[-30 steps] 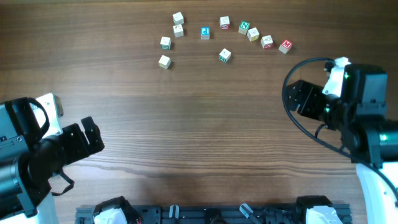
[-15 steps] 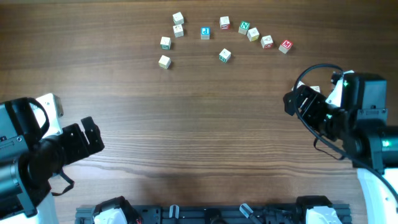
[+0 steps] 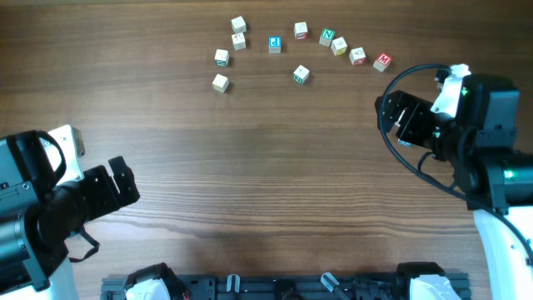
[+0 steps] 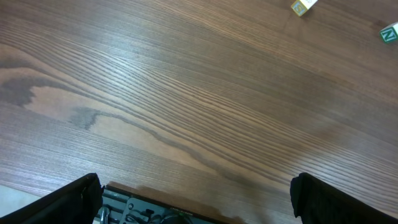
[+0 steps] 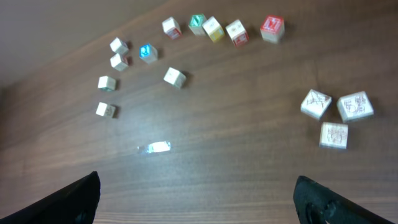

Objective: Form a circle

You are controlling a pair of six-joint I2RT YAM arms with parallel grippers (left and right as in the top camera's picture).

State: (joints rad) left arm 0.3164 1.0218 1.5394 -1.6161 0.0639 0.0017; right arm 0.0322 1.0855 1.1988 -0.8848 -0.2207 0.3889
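The circle is an open arc of small pale letter cubes at the far middle of the table, running from a left cube [image 3: 220, 82] over a blue-letter cube [image 3: 275, 43] to a red cube [image 3: 382, 61]. One cube [image 3: 301, 75] lies inside the arc. In the right wrist view the arc [image 5: 214, 28] is at the top, and three more cubes [image 5: 334, 135] lie in a cluster at the right. My right gripper [image 3: 396, 117] [image 5: 199, 200] hangs open and empty to the right of the arc. My left gripper [image 3: 125, 185] [image 4: 196, 200] is open and empty at the near left.
The dark rail [image 3: 283, 287] runs along the table's near edge and shows under the left jaws [image 4: 161, 211]. The left wrist view catches two cubes at its top right, one pale [image 4: 303, 6] and one green-lettered [image 4: 390, 33]. A bright glare spot [image 5: 154, 147] sits on the wood.
My right wrist dipped toward the near side, then swung back toward the far side, with its jaws widening slightly. The left arm and the cubes have not moved.
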